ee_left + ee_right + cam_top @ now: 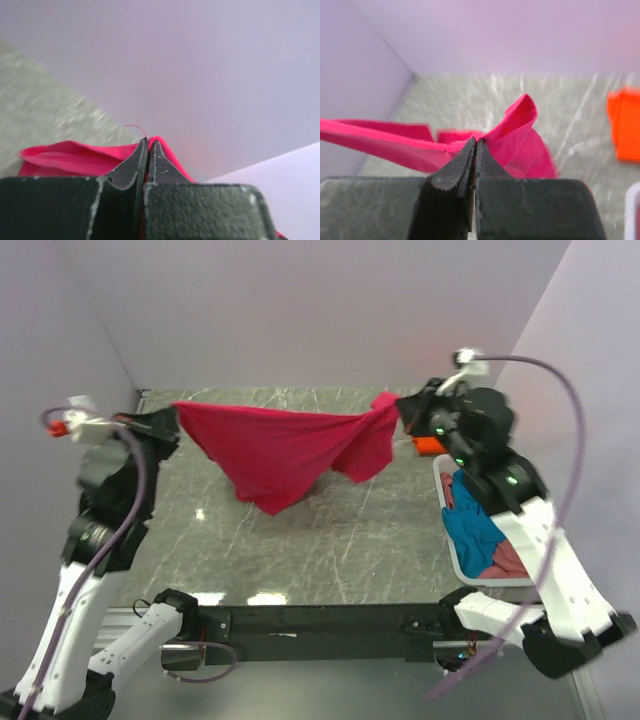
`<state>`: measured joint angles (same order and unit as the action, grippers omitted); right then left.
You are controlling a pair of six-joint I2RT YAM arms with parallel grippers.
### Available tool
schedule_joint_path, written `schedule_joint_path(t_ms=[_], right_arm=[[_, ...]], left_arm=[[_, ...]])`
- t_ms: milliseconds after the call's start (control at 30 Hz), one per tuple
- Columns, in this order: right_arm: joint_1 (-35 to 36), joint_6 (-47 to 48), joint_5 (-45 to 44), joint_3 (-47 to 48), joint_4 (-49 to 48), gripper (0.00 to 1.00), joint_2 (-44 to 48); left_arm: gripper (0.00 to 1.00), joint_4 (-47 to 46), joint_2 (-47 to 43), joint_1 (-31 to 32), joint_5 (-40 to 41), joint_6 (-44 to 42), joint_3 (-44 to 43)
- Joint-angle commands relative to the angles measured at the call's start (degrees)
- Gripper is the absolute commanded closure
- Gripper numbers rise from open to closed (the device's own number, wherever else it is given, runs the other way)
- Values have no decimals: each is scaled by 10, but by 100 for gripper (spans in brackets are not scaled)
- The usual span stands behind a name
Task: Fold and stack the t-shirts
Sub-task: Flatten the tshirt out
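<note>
The crimson-magenta t-shirt [285, 445] hangs stretched in the air between my two grippers, its lower folds sagging toward the marble table. My left gripper [172, 417] is shut on its left corner; the left wrist view shows the jaws pinched on the red hem [155, 141]. My right gripper [402, 410] is shut on its right corner, with cloth [515, 130] bunched at the tips [476, 142]. An orange t-shirt [428, 445] lies on the table at the right, also in the right wrist view [625, 125]. Teal-blue [472, 525] and dusty pink [508, 560] t-shirts lie in the basket.
The white plastic lattice basket [442, 495] stands at the right edge of the table beside my right arm. Lilac walls close in the back and both sides. A black rail [320, 620] runs along the near edge.
</note>
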<state>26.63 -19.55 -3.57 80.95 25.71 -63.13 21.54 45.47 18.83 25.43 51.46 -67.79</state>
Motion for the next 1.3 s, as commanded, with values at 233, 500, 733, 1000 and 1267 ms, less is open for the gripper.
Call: schedule_joint_path(t_ms=[233, 500, 733, 1000, 1267], right_arm=[[3, 79, 82, 194, 57, 100, 129], [4, 112, 85, 284, 72, 100, 117], [2, 137, -36, 242, 30, 100, 22], [-63, 123, 15, 133, -89, 100, -193], [-65, 148, 89, 440, 47, 29, -574]], left_arm=[[99, -70, -65, 0, -93, -130, -196], [99, -73, -48, -1, -130, -174, -264], [99, -62, 49, -1, 9, -179, -210], [99, -9, 300, -89, 78, -132, -161], [1, 117, 682, -151, 86, -108, -365]])
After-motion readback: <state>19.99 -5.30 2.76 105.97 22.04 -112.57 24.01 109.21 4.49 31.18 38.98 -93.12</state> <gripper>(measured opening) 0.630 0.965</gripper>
